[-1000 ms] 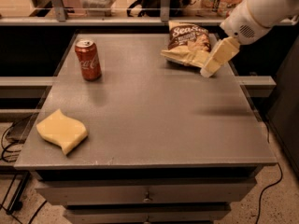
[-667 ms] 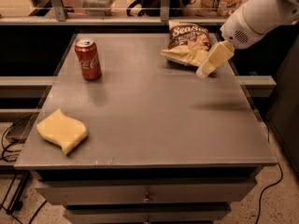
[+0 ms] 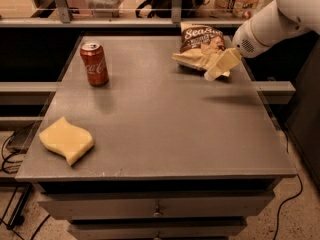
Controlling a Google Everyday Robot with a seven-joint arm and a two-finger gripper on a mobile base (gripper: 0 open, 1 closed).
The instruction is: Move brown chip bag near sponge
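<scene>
— What differs from a second ago?

— Little. The gripper [image 3: 220,67] has slid a bit left and down, so it now overlaps the right lower edge of the brown chip bag [image 3: 199,44]. The bag itself lies where it did, at the far right of the table [image 3: 165,119]. The sponge [image 3: 66,140] and the red soda can [image 3: 94,64] have not shifted either.

— And the arm?

— The white arm [image 3: 270,24] comes in from the upper right and slopes down to the left, with the gripper at its low end pointing down-left at the bag.

— Has it grasped the bag?

— No, though I cannot tell whether the gripper is open or closed; it looks like one pale block against the bag.

— Where is the sponge?

— Flat by the near left corner, well apart from the bag. The can stands upright at the far left.
</scene>
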